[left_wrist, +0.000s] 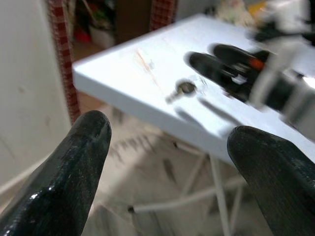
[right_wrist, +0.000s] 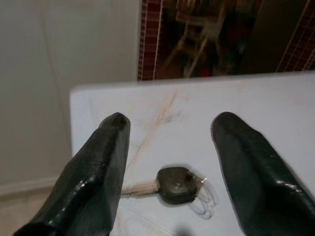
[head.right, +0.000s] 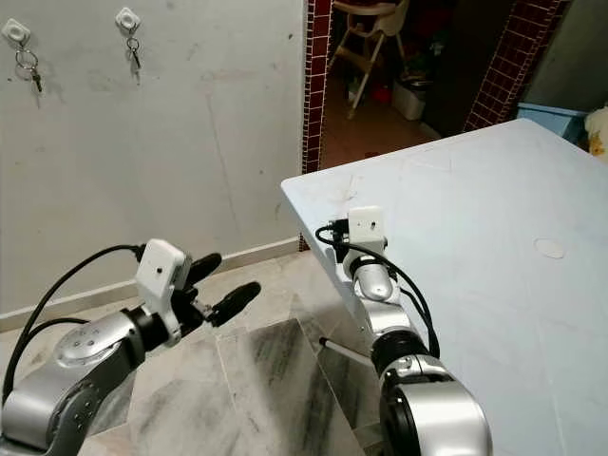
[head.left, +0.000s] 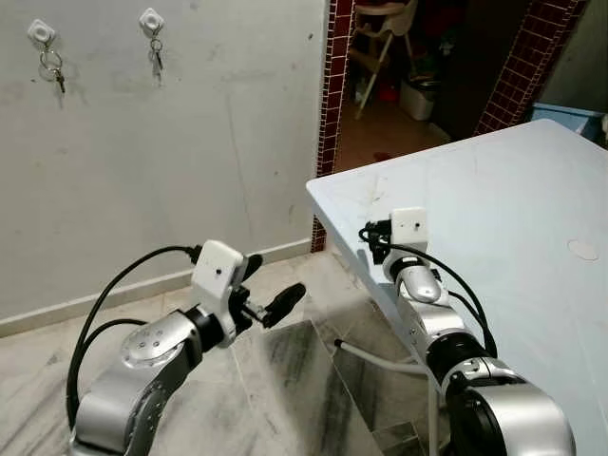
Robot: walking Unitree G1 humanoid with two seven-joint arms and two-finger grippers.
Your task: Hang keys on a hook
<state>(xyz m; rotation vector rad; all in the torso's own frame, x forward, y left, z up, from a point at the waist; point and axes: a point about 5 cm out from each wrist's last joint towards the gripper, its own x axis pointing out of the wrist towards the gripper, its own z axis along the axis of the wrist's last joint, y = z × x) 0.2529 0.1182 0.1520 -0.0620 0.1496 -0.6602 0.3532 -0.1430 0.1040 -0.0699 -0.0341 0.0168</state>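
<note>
Right gripper (right_wrist: pixel 167 162) poised over the desk (head.left: pixel 513 190) near its corner, fingers (right_wrist: pixel 93 167) spread wide apart, straddling the key (right_wrist: pixel 174 184) that lies flat on the white top. Probably lined up this way for a pinch, though pointing forward, not down: dark key head between the two fingers, blade pointing away toward the desk edge, thin ring trailing off the head. No contact yet between fingers and key, as far as can be judged.

Left gripper (head.left: pixel 271 302) held out beside the desk, off its near corner and above the marble floor (head.left: pixel 285 380), fingers likewise apart and holding nothing; seemingly just parked clear of the reach. Seen from its wrist: the key (left_wrist: pixel 186 88) on the desktop with the right gripper just beyond it.

Farther from the desk, up on the pale wall (head.left: pixel 190 142): two white hooks (head.left: pixel 151 19), each already carrying a bunch of keys (head.left: pixel 155 49). Hence no obviously free hook for the key on the desk.

Hard to make out: from the head views, key hidden behind the right wrist camera (head.left: pixel 408 226); left wrist picture smeared by blur; ring faint against the white top; gap between fingertips and desk not readable.
</note>
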